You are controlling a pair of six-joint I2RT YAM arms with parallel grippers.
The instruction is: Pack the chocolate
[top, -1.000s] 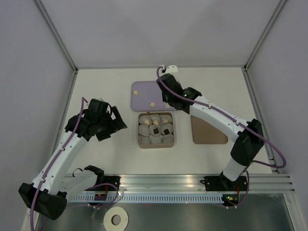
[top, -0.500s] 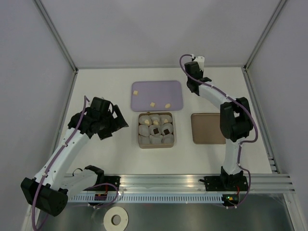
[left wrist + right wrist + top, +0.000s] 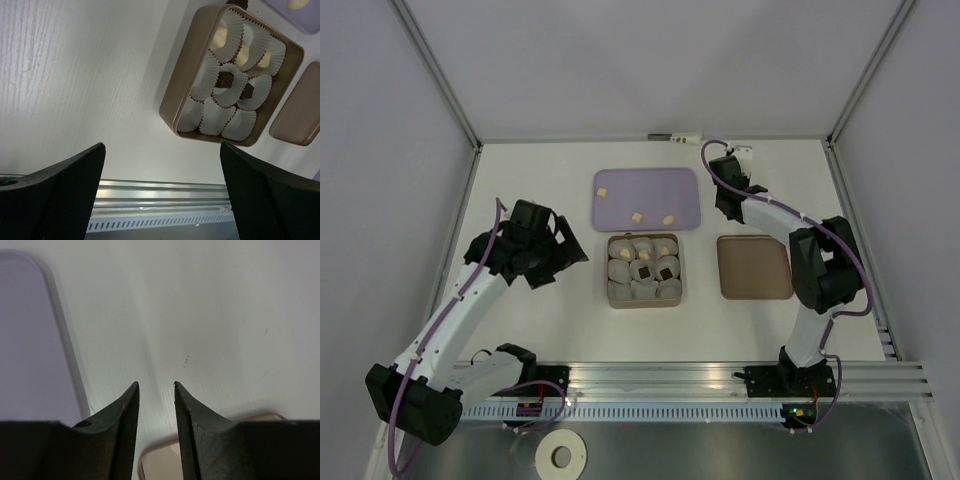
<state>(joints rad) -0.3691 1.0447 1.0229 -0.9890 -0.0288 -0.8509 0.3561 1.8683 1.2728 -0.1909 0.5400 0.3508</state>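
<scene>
Three cream chocolate pieces (image 3: 637, 216) lie on the lavender tray (image 3: 670, 185). The tan box (image 3: 612, 297) holds white paper cups. Some cups hold cream pieces (image 3: 625, 254) and two hold dark pieces (image 3: 645, 272). The left wrist view also shows the box (image 3: 172, 107) and a dark piece (image 3: 227, 80). My left gripper (image 3: 558, 255) (image 3: 162, 150) is wide open and empty, left of the box. My right gripper (image 3: 728, 208) (image 3: 156, 385) hangs between the tray and the brown lid (image 3: 754, 266). Its jaws are slightly apart with nothing between them.
The lid's corner (image 3: 160, 460) lies under my right fingers, with the tray's edge (image 3: 30, 340) to their left. White walls enclose the table. A metal rail (image 3: 720, 375) runs along the near edge. A knife with a white handle lies at the table's back edge.
My right arm swung off the tray toward the back right, then settled between the tray and the lid. That uncovered the tray's third cream piece. My left gripper barely moved.
</scene>
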